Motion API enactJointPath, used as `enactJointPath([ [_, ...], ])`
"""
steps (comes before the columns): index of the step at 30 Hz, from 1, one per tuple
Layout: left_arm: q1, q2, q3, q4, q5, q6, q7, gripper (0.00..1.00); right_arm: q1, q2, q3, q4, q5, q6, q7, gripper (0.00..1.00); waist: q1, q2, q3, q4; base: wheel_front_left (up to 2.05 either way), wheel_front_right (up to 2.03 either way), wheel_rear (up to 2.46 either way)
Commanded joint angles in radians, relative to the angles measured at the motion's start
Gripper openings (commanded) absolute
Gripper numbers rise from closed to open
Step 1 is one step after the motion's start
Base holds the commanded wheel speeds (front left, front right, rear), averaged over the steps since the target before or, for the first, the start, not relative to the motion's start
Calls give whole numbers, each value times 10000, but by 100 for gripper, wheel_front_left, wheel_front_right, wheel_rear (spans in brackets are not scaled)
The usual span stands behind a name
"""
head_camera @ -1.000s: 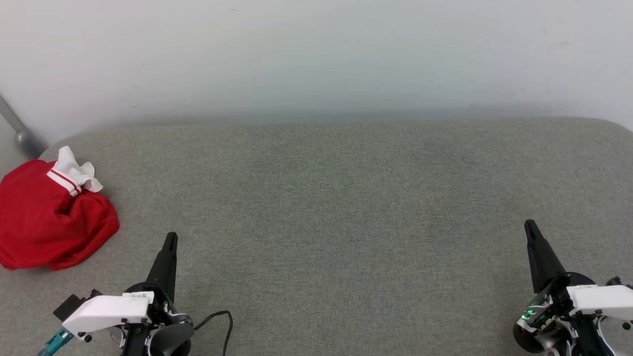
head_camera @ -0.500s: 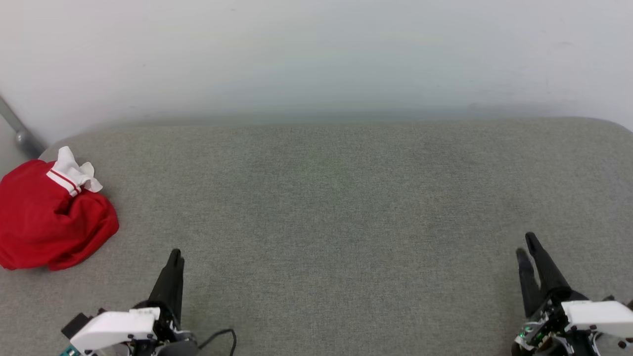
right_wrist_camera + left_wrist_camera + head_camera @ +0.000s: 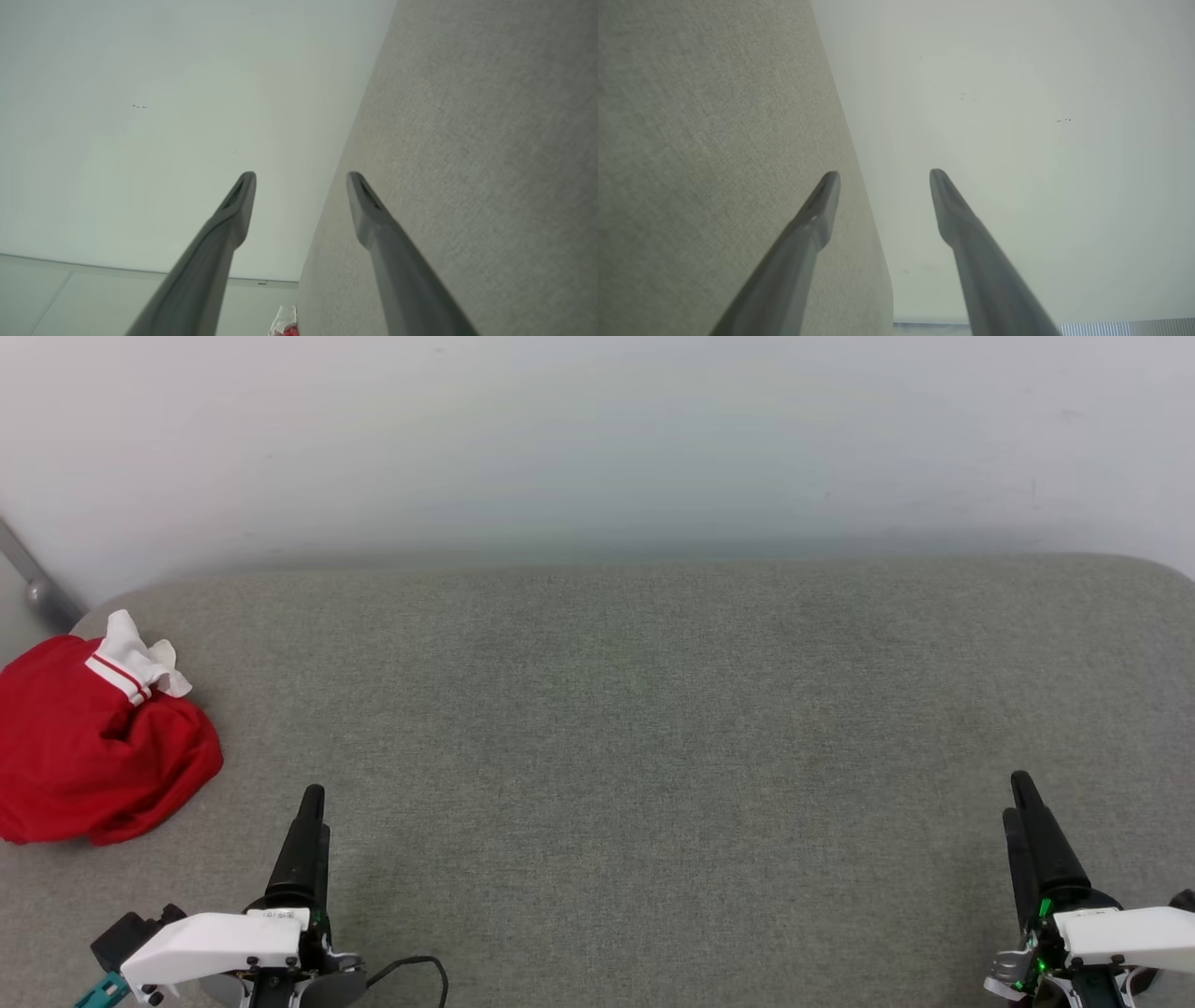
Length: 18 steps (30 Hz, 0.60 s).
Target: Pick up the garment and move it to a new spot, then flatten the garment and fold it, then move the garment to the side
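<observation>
- Status: left gripper and right gripper both have their fingers spread with nothing between them. Both are raised over the near side of the grey surface.
- The garment lies bunched in a red heap at the far left of the surface, white striped sleeve trim on top. It is near the left gripper and well apart from the right.
- Risk: the heap seems to sit at the surface's left edge. If you nudge it sideways on approach, it likely slides off.
- Risk: you pinch only the sleeve or the top fold. The bulk then drags bundled, and flattening gets harder.
- Risk: the right arm faces a long reach across, so watch for the arms colliding.
- Risk: a steep descent may dig the fingers into the fabric covering and catch it with the cloth.
</observation>
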Motion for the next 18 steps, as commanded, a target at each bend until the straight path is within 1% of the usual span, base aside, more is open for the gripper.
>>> enactJointPath([
  [1,-111,23,10,-271,293,67,-82,100,-123,-5,-37,-274,-348,2,-87,100,0,0,5,1,0,0,0],
  [10,24,26,-371,-882,2314,822,-468,100,67,-4,129,-934,-2649,1,-476,100,0,0,54,6,0,0,0],
  [18,166,30,-815,-1172,4112,1371,-782,100,267,-4,385,-1413,-4550,1,-792,100,0,0,53,16,0,0,0],
])
